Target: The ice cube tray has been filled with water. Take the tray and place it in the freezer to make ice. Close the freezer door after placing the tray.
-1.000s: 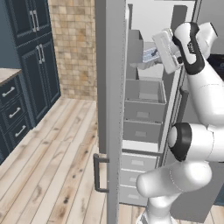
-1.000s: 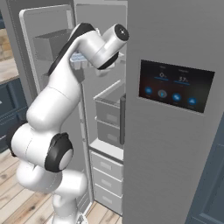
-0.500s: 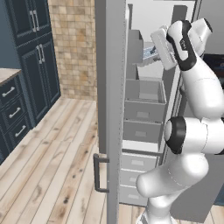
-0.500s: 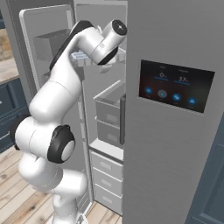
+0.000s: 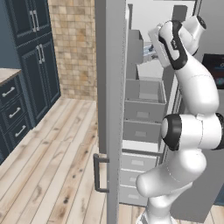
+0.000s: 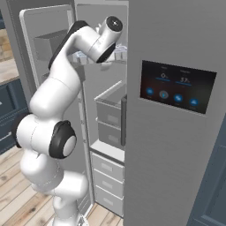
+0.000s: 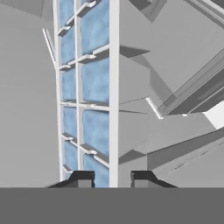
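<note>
In the hand view the ice cube tray [image 7: 94,87] runs up the picture, a white grid whose cells hold pale blue water [image 7: 95,127]. My gripper [image 7: 113,179] is shut on the ice cube tray, its two dark fingertips [image 7: 83,178] on either side of the white rim. From the left base view, my hand holds the tray [image 5: 148,51] high inside the open freezer [image 5: 144,92], above the grey drawers. The right base view has a strip of the tray [image 6: 120,54] poking out beside my wrist. The freezer door [image 5: 109,109] stands wide open.
The freezer door's dark bar handle [image 5: 99,175] juts out low by my base. The other fridge door with its dark display panel [image 6: 176,84] is shut on the right. Dark blue cabinets [image 5: 26,65] and a counter stand left, across the wooden floor [image 5: 57,166].
My hand has carried the tray a little further into the upper freezer compartment, and my elbow has swung up. The door and drawers have not moved.
</note>
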